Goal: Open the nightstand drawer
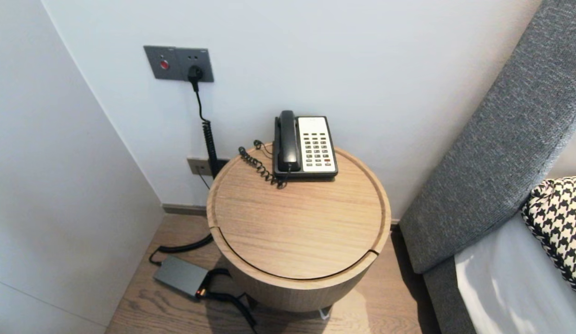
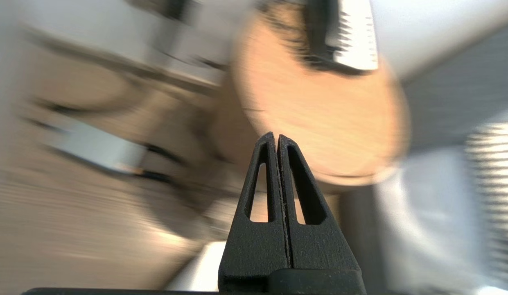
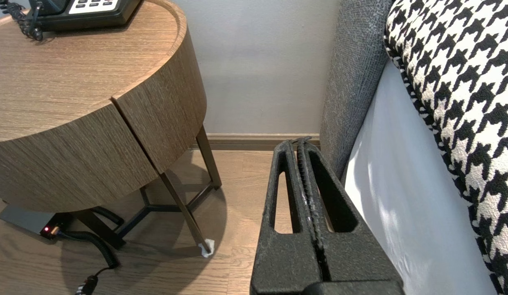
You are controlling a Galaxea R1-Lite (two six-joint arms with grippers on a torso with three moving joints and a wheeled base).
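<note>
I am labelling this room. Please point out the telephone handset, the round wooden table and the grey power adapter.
telephone handset [image 1: 287, 141], head view, middle of the grip.
round wooden table [image 1: 297, 227], head view, bare top.
grey power adapter [image 1: 181, 276], head view, flat upper face.

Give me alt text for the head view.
A black-and-white desk telephone sits at the back of a round wooden side table against a wall, handset on its cradle. A grey power brick lies on the floor left of the table, a grey headboard stands right of it.
</note>
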